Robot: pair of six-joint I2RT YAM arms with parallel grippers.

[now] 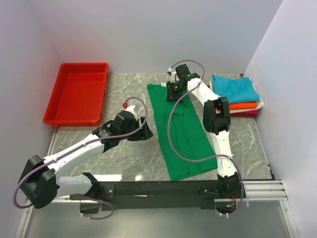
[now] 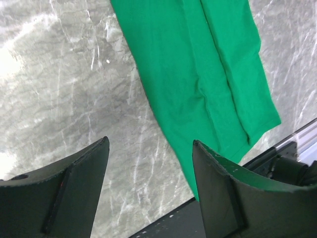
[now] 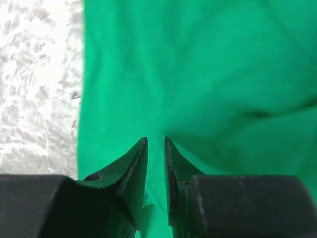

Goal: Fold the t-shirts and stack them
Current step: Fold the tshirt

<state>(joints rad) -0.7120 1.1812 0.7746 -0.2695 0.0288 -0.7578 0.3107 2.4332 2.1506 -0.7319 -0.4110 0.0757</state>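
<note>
A bright green t-shirt (image 1: 181,134) lies folded into a long strip down the middle of the marble table (image 1: 124,158). My right gripper (image 1: 173,94) is down at its far end. In the right wrist view the right gripper (image 3: 156,140) has its jaws a narrow gap apart, just over the green t-shirt (image 3: 198,64). My left gripper (image 1: 143,130) hovers left of the strip, open and empty. The left wrist view shows the left gripper (image 2: 150,144) wide apart over bare table, with the green t-shirt (image 2: 198,74) beside its right finger. Folded teal (image 1: 235,89), orange (image 1: 245,105) and red (image 1: 245,113) t-shirts are stacked at the back right.
A red plastic tray (image 1: 77,91) sits at the back left, nothing in it. A black rail (image 1: 163,188) runs along the near table edge, just below the shirt's near end. Walls close in on the left, back and right.
</note>
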